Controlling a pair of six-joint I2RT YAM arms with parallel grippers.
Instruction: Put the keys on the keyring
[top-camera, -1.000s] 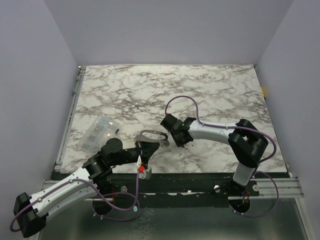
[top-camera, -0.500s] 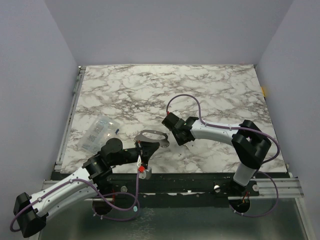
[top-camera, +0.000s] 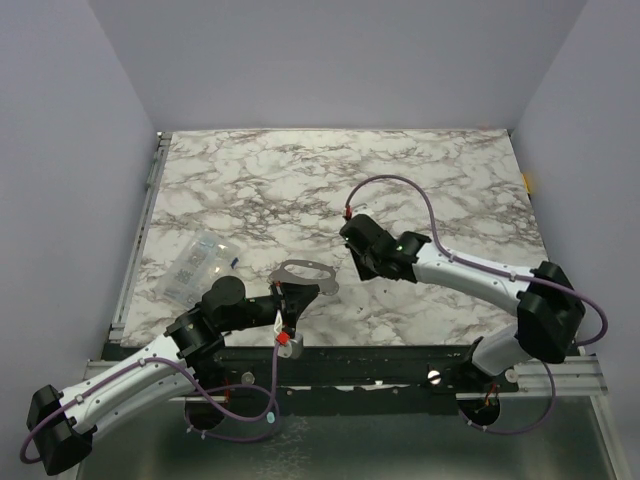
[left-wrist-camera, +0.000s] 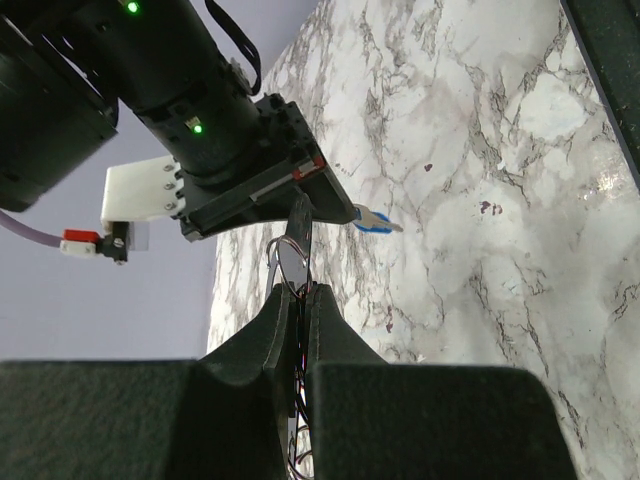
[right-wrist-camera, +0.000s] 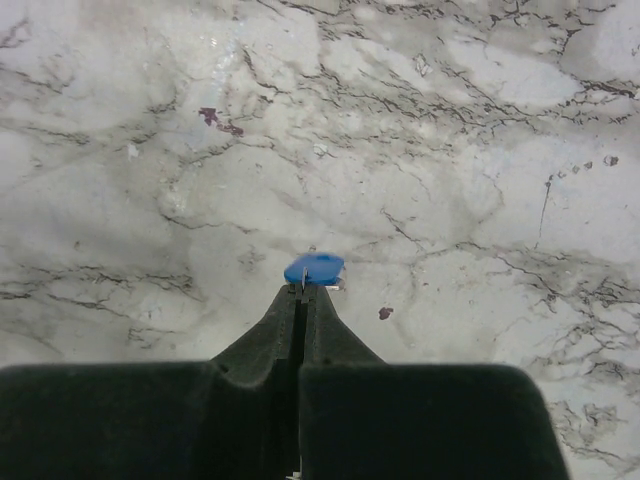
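My left gripper (left-wrist-camera: 298, 290) is pinched all but shut on the keyring (top-camera: 305, 264), the thin grey wire caught right between the tips and the rest of the loop sticking out past them. From above, the ring lies out flat over the near part of the marble table (top-camera: 450, 180), about midway between my two arms, and I hold it from its near side. My right gripper (right-wrist-camera: 302, 293) is closed tight, with the blue-headed key (right-wrist-camera: 314, 268) clamped at the very tips. Only the blue plastic head pokes out beyond the fingers, with marble behind it. The key hangs above the table. Through my left wrist camera the right gripper stands just beyond the ring, its key jutting out sideways close to the top of the loop but apart from it, not threaded on. A clear plastic packet (top-camera: 197, 265) with printed marks lies on the table left of the ring, near the left edge.
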